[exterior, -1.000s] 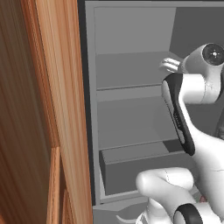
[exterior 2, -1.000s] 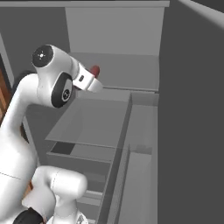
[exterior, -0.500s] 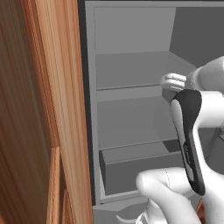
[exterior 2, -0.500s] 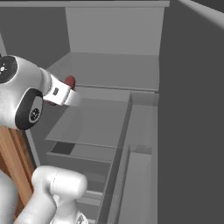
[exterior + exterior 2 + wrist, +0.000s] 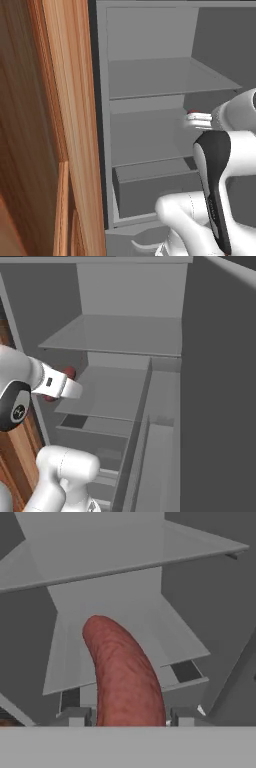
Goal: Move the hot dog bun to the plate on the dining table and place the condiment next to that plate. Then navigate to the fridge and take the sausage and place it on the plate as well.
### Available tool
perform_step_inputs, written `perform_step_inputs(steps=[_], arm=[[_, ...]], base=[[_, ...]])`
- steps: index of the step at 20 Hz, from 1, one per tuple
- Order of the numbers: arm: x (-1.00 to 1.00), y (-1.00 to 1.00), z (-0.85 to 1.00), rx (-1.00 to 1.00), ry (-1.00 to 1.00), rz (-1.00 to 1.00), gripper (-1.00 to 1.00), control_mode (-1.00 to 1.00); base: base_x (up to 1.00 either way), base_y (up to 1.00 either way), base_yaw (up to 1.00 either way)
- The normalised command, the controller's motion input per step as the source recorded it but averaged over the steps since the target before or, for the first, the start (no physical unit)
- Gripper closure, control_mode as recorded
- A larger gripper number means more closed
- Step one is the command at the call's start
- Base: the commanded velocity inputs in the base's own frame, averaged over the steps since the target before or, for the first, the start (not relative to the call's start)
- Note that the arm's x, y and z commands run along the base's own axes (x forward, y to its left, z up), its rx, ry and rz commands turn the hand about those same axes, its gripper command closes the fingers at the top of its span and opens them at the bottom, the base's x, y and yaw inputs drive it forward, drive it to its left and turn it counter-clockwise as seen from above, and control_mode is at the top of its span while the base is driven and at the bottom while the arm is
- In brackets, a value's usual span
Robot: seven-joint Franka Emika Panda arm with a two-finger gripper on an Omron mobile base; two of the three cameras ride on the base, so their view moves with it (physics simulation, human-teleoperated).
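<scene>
The sausage (image 5: 125, 672), dark red-brown and slightly curved, stands up between my two finger tips (image 5: 75, 716) in the hand view. My gripper (image 5: 130, 717) is shut on its middle. From the right base camera the sausage (image 5: 70, 373) peeks out behind my white hand, and the gripper (image 5: 61, 385) hangs in front of the middle shelf of the open grey fridge (image 5: 120, 336). In the left base view a red sliver of sausage (image 5: 193, 112) shows above the gripper (image 5: 199, 120). The fridge (image 5: 160, 75) shelves are bare.
A tall wooden cabinet side (image 5: 55, 125) stands close on the left of the fridge opening. The open fridge door (image 5: 220, 386) with its door bins runs along the right. A grey drawer (image 5: 155, 186) sits below the lower shelf.
My hand has drawn back from the fridge shelf with the sausage, moving left and down in the right base view. The grip stays the same.
</scene>
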Motion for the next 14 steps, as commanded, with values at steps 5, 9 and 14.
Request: perform_step_inputs(steps=[5,9,14], arm=[[0.00,0.00,0.00,0.00,0.00,0.00,1.00,1.00],[0.00,0.00,0.00,0.00,0.00,0.00,1.00,1.00],[0.00,0.00,0.00,0.00,0.00,0.00,1.00,1.00]], base=[[-1.00,-0.08,0.00],[-1.00,-0.08,0.00],[-1.00,-0.07,0.00]])
